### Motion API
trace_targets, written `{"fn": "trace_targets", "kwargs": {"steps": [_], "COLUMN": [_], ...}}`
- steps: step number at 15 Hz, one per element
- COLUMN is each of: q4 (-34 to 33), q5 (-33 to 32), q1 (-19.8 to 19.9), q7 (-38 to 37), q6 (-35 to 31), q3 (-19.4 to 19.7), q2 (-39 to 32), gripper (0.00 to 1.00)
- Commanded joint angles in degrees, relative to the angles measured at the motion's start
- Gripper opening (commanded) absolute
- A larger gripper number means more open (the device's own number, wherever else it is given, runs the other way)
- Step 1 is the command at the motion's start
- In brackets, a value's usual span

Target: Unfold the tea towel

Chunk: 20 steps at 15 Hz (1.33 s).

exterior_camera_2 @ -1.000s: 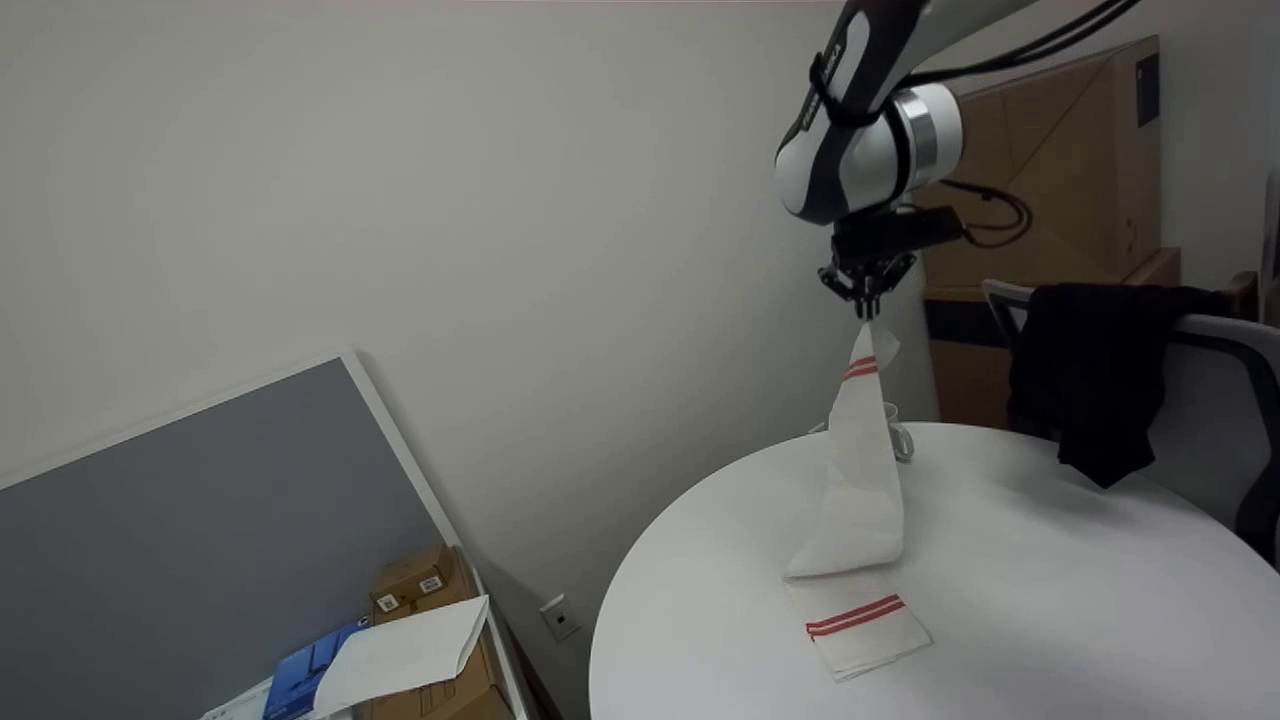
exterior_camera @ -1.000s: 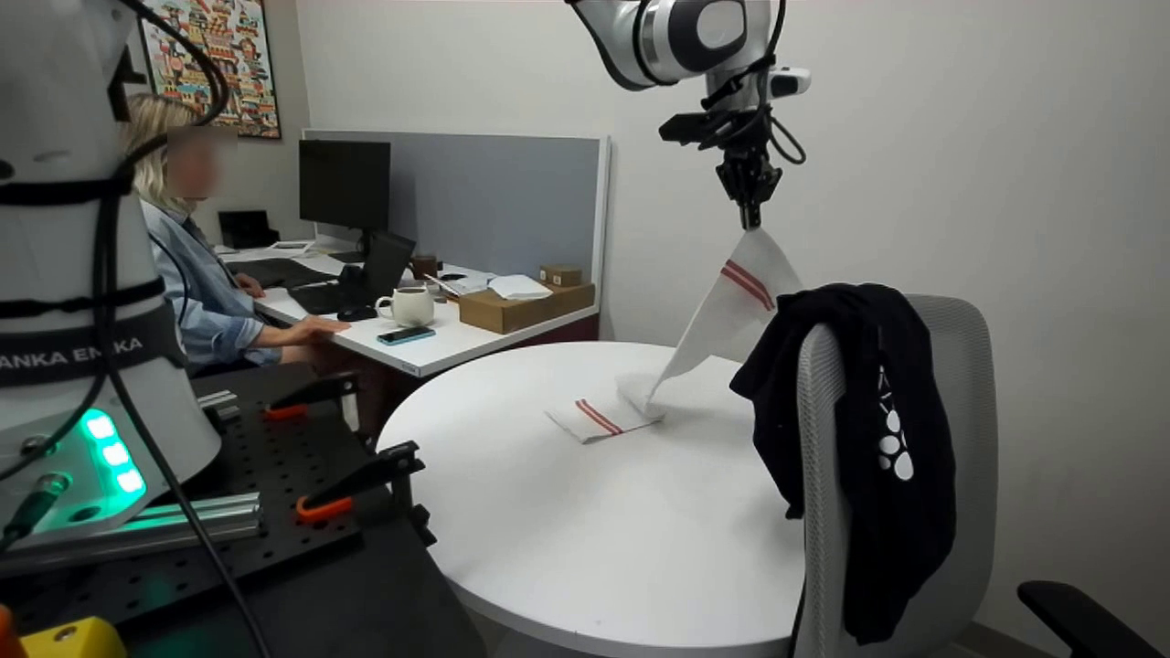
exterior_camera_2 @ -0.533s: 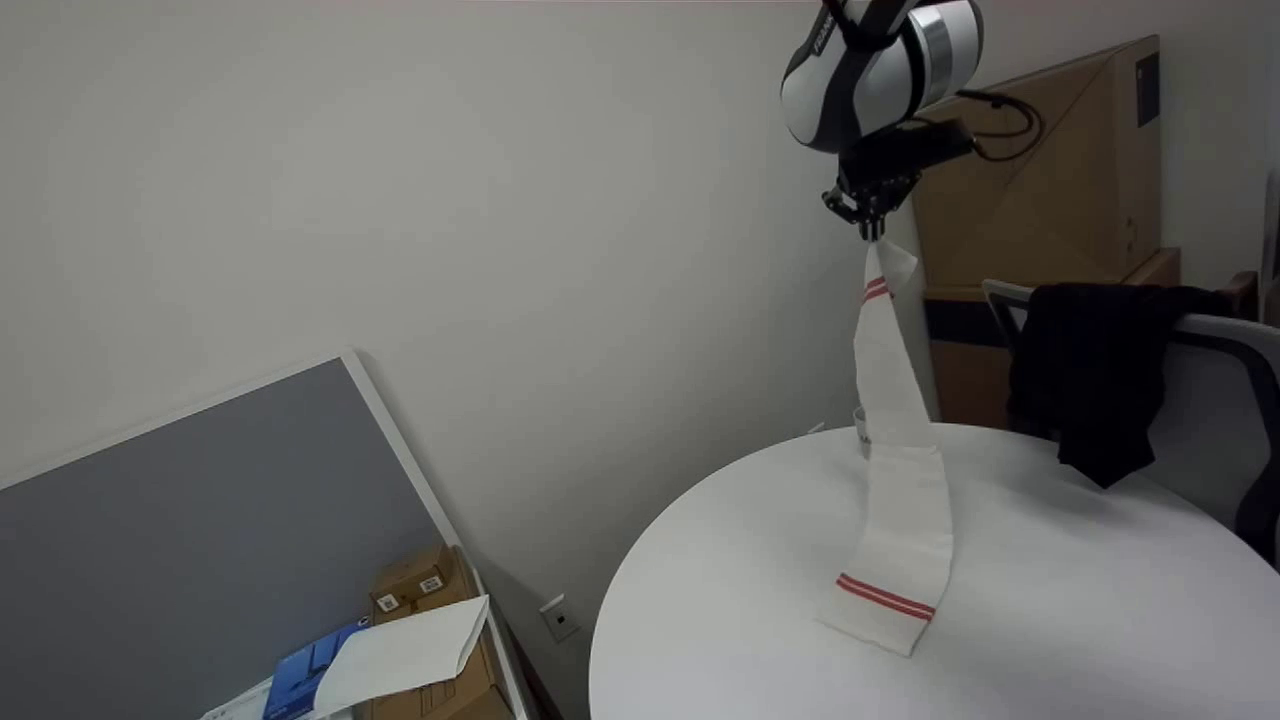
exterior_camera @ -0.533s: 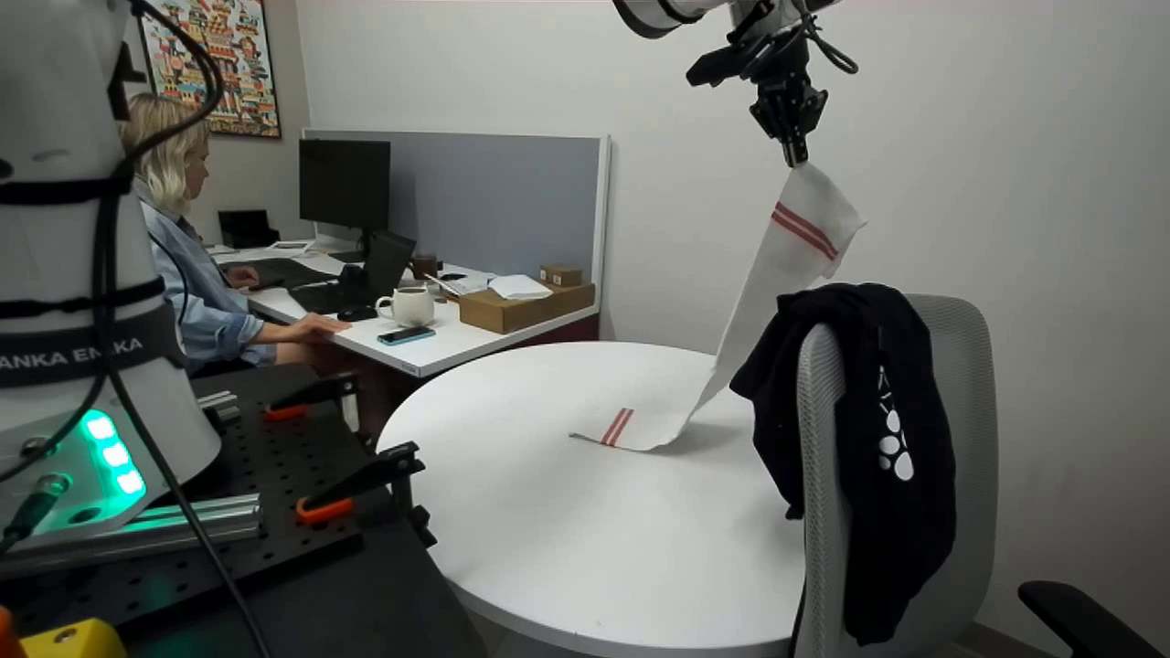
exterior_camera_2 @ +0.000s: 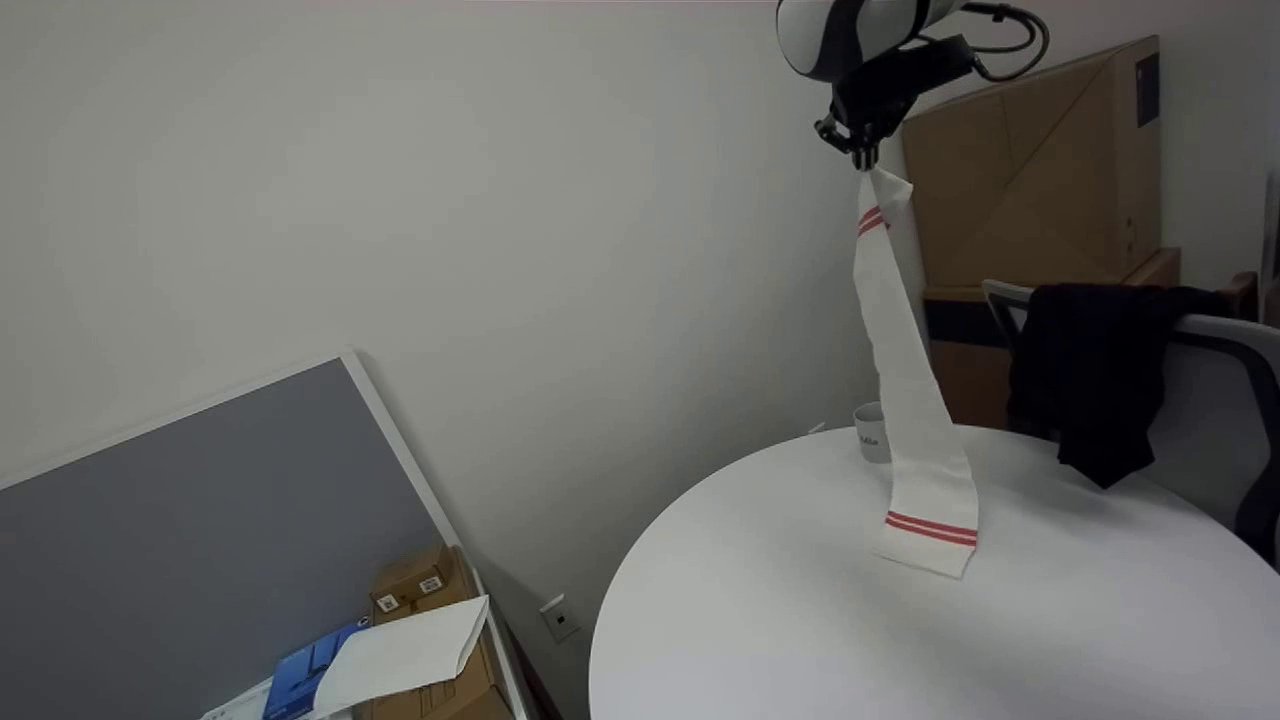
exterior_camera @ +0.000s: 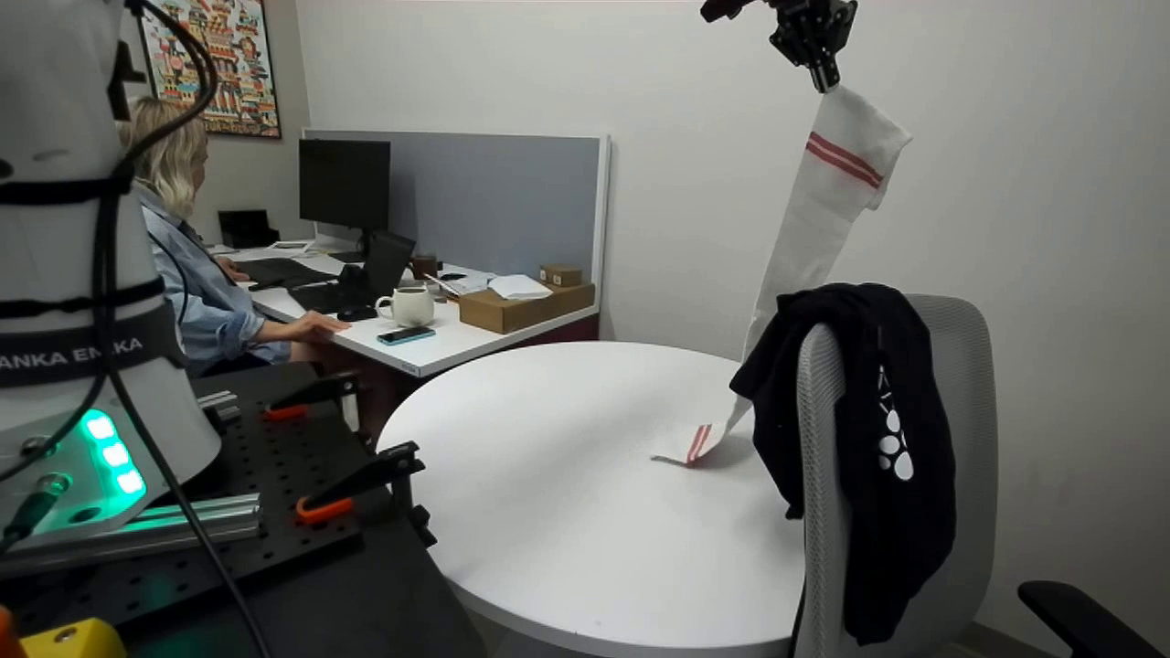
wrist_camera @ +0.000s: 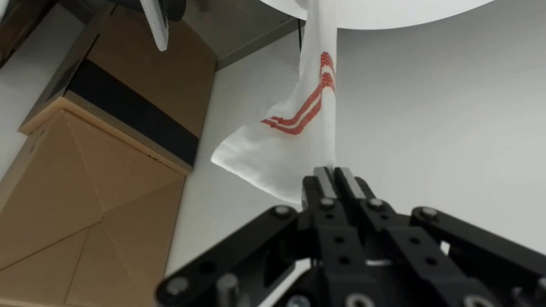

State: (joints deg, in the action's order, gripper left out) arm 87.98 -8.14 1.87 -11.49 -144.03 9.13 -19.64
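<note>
Your gripper (wrist_camera: 333, 172) pinches the tea towel (exterior_camera_2: 905, 370) near one end corner; the loose corner just below looks like a good second hold. Should handle light, limp, hard to damage. Length hangs beneath the gripper, far striped end on the table (exterior_camera_2: 780, 600).

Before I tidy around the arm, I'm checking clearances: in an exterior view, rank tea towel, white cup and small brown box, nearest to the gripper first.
1. Tea towel: held by the gripper, hanging below it.
2. White cup: on the table below, partly behind the towel.
3. Small brown box: away at the picture's lower left.
</note>
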Motion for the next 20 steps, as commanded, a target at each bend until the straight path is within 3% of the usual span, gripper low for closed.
{"fn": "trace_targets", "kwargs": {"steps": [1, 12, 17, 20], "q4": [-1.79, -9.6, -5.14, 1.96], "q5": [-2.31, -3.9, -2.22, 1.59], "q1": [-0.63, -0.9, -2.71, -2.95], "q7": [-0.45, 0.38, 4.49, 9.48], "q6": [0.22, 1.79, 1.03, -0.65], "q3": [0.13, 0.08, -2.95, -7.8], "q2": [1.54, 5.12, 4.45, 5.09], "gripper": [0.08, 0.08, 0.08, 0.08]}}
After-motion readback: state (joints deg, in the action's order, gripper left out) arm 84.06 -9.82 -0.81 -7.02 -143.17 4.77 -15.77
